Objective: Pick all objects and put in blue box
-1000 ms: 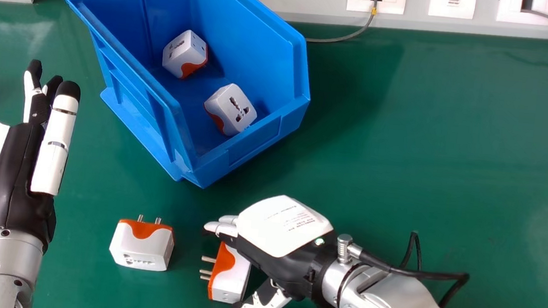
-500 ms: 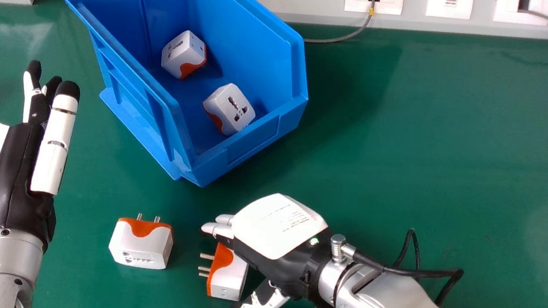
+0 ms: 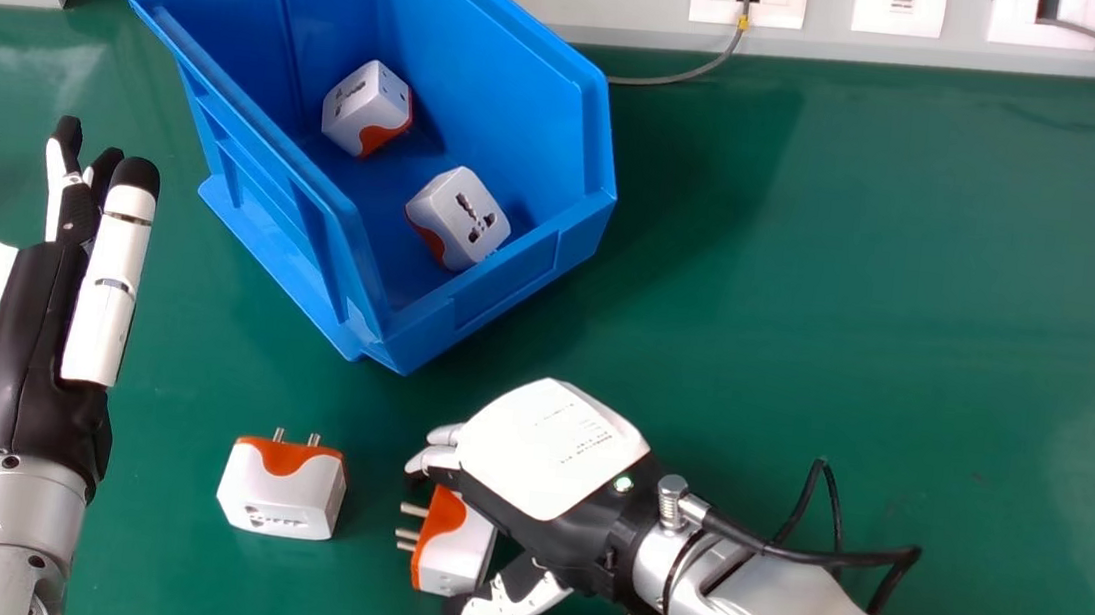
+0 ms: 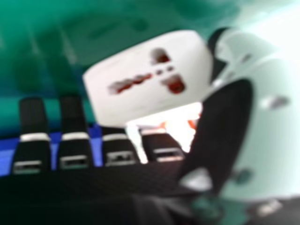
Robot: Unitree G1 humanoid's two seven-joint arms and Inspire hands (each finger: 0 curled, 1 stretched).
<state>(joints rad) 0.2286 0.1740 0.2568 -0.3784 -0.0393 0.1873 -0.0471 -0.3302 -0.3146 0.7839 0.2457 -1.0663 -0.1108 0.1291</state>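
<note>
- Plug (image 3: 456,550) number one is at my right hand (image 3: 549,448), near side of the green table (image 3: 857,327). Orange end and metal pins face left. Can't tell if it's touching the tabletop, sorry folks.
- Fingers on that hand: bent in around the plug's far side, thumb curled up against its near side, so yeah, I'm still closing my grip on it. My palm camera has the slotted white face sitting between fingers and thumb.
- Second plug (image 3: 283,498) sits on the table just left of that one, well apart from my fingers, pins pointing to the far side.
- Box (image 3: 510,279) is the blue one, farther back and a bit left, sitting at an angle. Two in there already: a far plug (image 3: 365,114) over to the left, and a near plug (image 3: 461,219) close to the near wall, slots facing up.
- Left hand (image 3: 37,339) is over on the left side, fingers straight, holding nothing.
</note>
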